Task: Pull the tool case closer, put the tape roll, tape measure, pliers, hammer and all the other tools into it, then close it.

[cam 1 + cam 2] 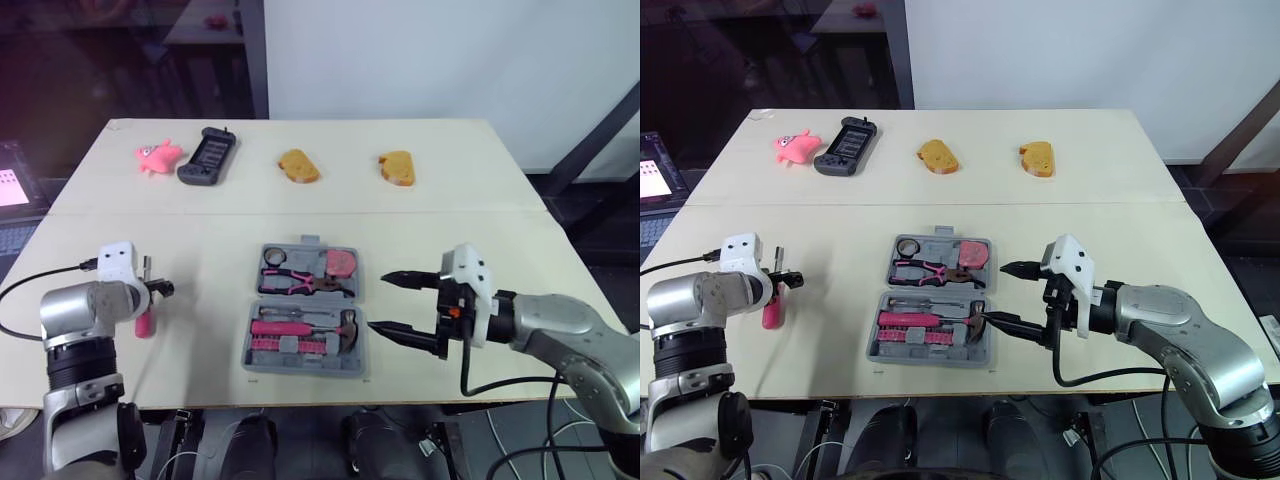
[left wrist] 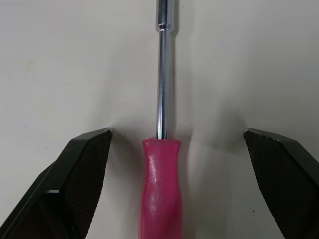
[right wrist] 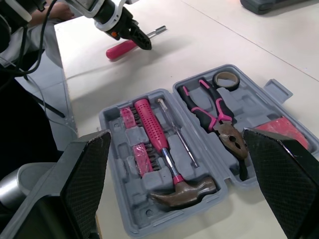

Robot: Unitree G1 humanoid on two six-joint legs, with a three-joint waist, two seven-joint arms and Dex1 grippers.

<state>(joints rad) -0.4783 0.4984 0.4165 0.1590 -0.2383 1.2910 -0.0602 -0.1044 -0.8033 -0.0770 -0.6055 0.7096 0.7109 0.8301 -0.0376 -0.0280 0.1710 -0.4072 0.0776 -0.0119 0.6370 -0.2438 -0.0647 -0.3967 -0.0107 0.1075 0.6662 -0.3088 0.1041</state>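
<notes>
- The case (image 1: 305, 310) lies open and flat at the lower centre of the frame, near the front edge of the surface (image 1: 480, 200).
- Its upper half holds the tape roll (image 1: 272, 258) on the left, the pliers (image 1: 300, 283) below it, and the tape measure (image 1: 341, 262) on the right.
- Its lower half holds the hammer (image 1: 300, 327), head to the right, with a row of pink bits (image 1: 280, 345) under it.
- One tool is out of the case: a pink screwdriver (image 1: 146, 320) lies on the surface at the lower left, well apart from the case.
- The left hand (image 2: 177, 132) sits right over that screwdriver, its fingers (image 2: 84, 164) spread wide on either side of the top of the handle, touching nothing and holding nothing.
- The right hand (image 1: 379, 301) hangs just right of the case, fingers wide apart and empty, tips pointing toward the case's right edge.
- Along the upper part of the frame, left to right, are a pink toy (image 1: 157, 155), a black device (image 1: 208, 155) just beside it, and two tan pieces (image 1: 298, 166), all well apart from the case.
</notes>
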